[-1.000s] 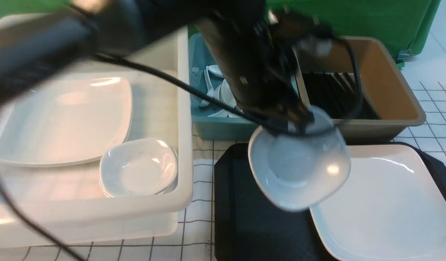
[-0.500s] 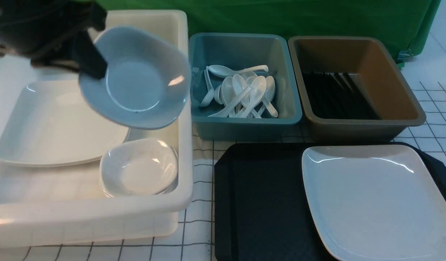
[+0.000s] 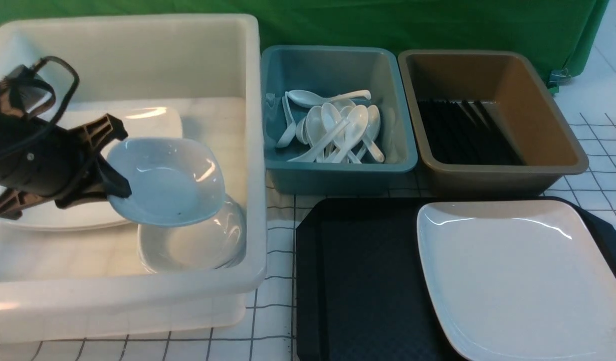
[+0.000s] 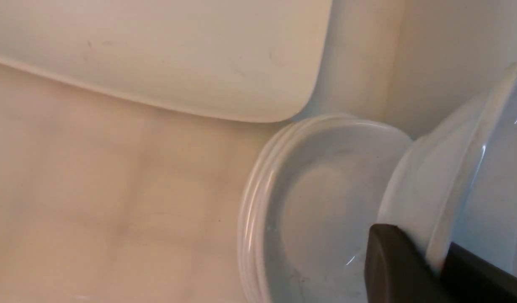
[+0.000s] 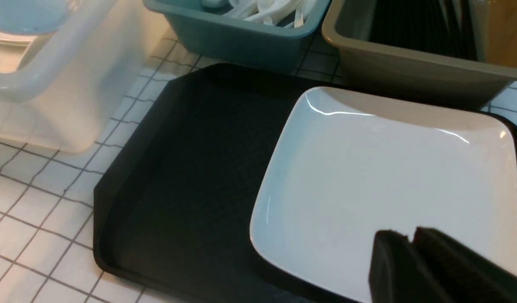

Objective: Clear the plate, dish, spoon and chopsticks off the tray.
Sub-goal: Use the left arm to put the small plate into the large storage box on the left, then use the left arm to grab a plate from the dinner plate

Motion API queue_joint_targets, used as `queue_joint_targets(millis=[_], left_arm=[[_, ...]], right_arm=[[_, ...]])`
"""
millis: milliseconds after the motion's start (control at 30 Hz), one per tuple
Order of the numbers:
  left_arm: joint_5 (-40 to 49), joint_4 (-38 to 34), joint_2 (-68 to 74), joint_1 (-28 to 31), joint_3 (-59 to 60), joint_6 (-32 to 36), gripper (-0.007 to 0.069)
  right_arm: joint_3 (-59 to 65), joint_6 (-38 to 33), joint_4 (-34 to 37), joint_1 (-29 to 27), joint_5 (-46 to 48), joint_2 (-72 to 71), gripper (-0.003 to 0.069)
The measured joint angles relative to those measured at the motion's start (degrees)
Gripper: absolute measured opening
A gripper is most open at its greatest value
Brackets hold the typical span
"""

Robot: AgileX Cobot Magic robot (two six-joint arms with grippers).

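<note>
At the far left, the left pincer [image 3: 115,184] reaches into the white bin [image 3: 252,150] and pinches the dish [image 3: 167,180] by its thin rim, one pad inside and one outside. The dish hangs tilted above a stack of like dishes [image 3: 202,248] in the bin's near right corner, beside a stack of large plates [image 3: 152,123]. The dish looks light, stiff and brittle, and its glaze is likely slippery. A rim pinch like this seems to leave it free to swing, so it probably wants lowering squarely onto the stack before release. To the right on the counter [image 3: 277,311] stands a teal bin [image 3: 338,170] holding spoons [image 3: 338,125], then a brown bin [image 3: 498,178] with black chopsticks [image 3: 463,135] lying in it. Nearer, the tray [image 3: 358,281] is bare on its left half. Its right half carries only the plate [image 3: 518,276], lying flat. The plate is wide, glossy and probably heavier, and its shallow raised rim looks like the only place to take hold. The right pincer [image 5: 409,237] hovers over the plate's near edge with its pads pressed together, holding nothing.
</note>
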Motion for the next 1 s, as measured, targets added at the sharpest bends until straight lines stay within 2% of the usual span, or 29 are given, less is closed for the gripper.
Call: queue_joint_targets(millis=[167, 500, 533, 667, 733, 833, 900, 1000], left_arm=[[-0.3, -0.2, 4.1, 0.0, 0.0, 0.9, 0.0095], [1.8, -0.6, 7.9, 0.0, -0.4, 5.9, 0.0361], [2.9, 0.4, 7.6, 0.0, -1.2, 6.3, 0.0397], [8.1, 4.3, 6.7, 0.0, -6.9, 6.4, 0.0459], [12.5, 4.9, 6.2, 0.0, -10.8, 6.4, 0.0468], [18.6, 1.8, 5.9, -0.5, -16.8, 6.5, 0.0442], [22.1, -2.3, 5.8, -2.7, -19.9, 8.0, 0.0378], [21.5, -6.1, 5.8, -11.1, -20.9, 9.6, 0.0251]], right_arm=[[0.0, 0.0, 0.0, 0.0, 0.6, 0.0, 0.0075], [0.0, 0.0, 0.0, 0.0, 0.7, 0.0, 0.0092], [0.0, 0.0, 0.0, 0.0, 0.7, 0.0, 0.0092], [0.0, 0.0, 0.0, 0.0, 0.8, 0.0, 0.0095], [0.0, 0.0, 0.0, 0.0, 1.1, 0.0, 0.0097], [0.0, 0.0, 0.0, 0.0, 1.5, 0.0, 0.0100], [0.0, 0.0, 0.0, 0.0, 1.5, 0.0, 0.0090], [0.0, -0.2, 0.0, 0.0, 1.5, 0.0, 0.0025]])
